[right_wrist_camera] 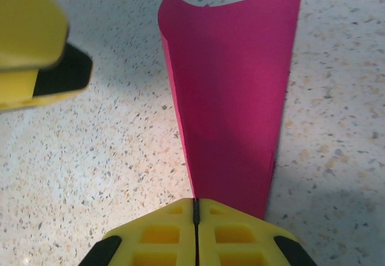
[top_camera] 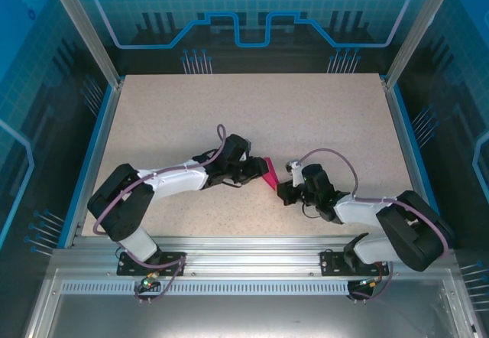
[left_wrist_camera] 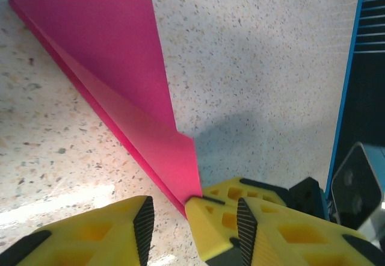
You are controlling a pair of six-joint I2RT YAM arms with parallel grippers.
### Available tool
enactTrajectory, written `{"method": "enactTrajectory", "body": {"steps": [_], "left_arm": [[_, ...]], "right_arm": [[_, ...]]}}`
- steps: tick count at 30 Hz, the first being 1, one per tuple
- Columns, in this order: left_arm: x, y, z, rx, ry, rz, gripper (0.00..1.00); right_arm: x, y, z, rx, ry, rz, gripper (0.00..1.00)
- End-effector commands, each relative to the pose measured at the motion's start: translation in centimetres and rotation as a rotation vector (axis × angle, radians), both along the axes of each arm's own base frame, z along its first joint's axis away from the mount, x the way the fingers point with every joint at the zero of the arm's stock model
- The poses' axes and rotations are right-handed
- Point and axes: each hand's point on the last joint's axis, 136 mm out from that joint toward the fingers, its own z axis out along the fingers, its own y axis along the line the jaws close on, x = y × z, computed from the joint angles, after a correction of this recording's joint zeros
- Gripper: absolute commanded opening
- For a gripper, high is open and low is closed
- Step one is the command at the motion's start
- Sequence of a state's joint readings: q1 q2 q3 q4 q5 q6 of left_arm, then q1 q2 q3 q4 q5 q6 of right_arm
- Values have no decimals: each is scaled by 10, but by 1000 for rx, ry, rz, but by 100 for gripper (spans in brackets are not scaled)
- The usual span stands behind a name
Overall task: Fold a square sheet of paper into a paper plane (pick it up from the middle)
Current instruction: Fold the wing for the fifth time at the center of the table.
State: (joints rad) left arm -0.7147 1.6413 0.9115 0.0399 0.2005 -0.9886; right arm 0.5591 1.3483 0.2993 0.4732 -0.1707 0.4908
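Note:
The magenta-pink paper plane lies near the table's middle as a long folded wedge with layered edges. My right gripper is shut, its yellow fingers pressed together on the wedge's narrow end. One wing stands up from the table in the left wrist view. My left gripper is open, with its ribbed pads well apart. The right gripper's yellow fingertips and the paper's narrow end sit beyond my left fingers. From above, the left gripper and right gripper meet at the paper.
The speckled beige tabletop spreads around both arms. A blue rail and glass walls border it. One yellow left finger is at the upper left of the right wrist view, beside the paper's wide end.

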Motion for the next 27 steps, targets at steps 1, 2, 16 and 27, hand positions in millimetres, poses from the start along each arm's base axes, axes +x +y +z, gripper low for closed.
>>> {"method": "enactTrajectory", "body": {"steps": [1, 2, 16, 27], "left_arm": [[-4, -15, -2, -19, -3, -64, 42], [-5, -18, -3, -23, 0, -74, 41], [6, -55, -11, -73, 12, -151, 41], [21, -67, -20, -69, 10, -144, 39]], "right_arm": [[-2, -4, -6, 96, 103, -54, 6], [-2, -7, -9, 106, 129, -76, 7], [4, -23, -15, 198, 246, -156, 7], [3, -27, -10, 114, 233, -118, 18]]}}
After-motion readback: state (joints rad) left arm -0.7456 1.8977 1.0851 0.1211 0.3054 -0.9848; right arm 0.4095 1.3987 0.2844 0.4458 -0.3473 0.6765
